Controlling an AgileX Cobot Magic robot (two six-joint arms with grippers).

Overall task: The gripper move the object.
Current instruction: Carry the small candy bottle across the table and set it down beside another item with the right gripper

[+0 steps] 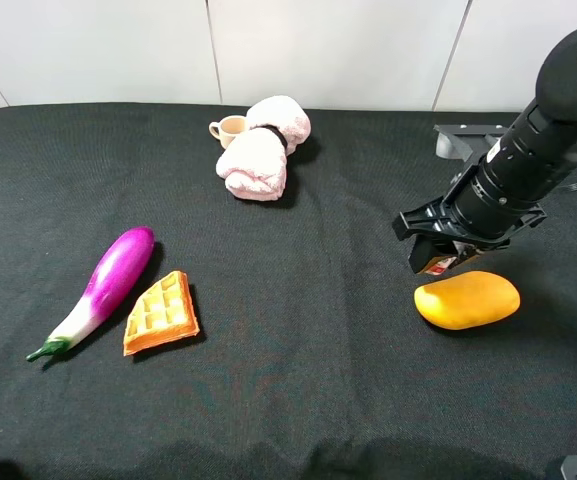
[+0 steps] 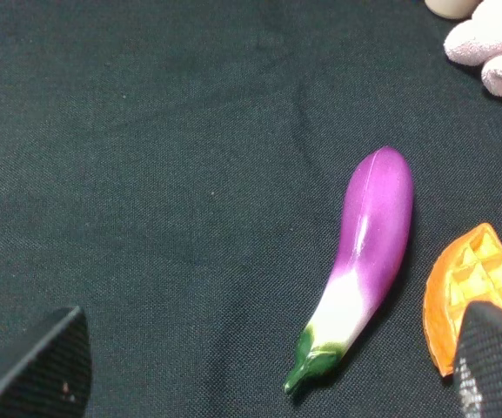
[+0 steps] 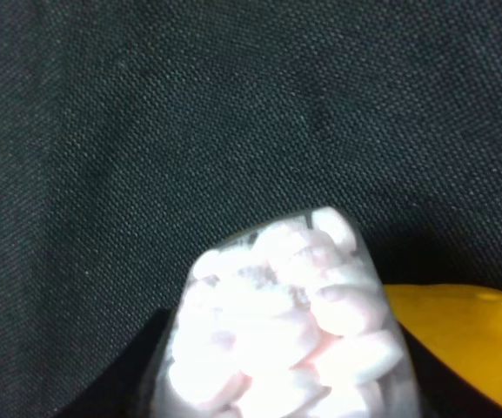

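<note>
Nearest our right wrist lens, the jar [image 3: 285, 322] of pink pieces fills the view, with the mango [image 3: 459, 340] just beside it. We judge the right gripper [image 1: 436, 262] has its jaws closed narrowly on the jar, near the right edge of the tabletop [image 1: 558, 400], midway along it. It is off the cloth [image 1: 298, 390]. So we place the step at the carry, with the grasp already made; the next move calls for a small shift left, toward setting the jar down beside the mango. Our left gripper [image 2: 272, 366] hangs with jaws wide and empty near the eggplant [image 2: 364, 252] and waffle [image 2: 472, 287], toward the front-left corner. That black cloth covers everything. A cup [image 1: 229, 129] and pink towel [image 1: 261, 148] lie by the far edge, under a white panelled wall [image 1: 318, 45].
</note>
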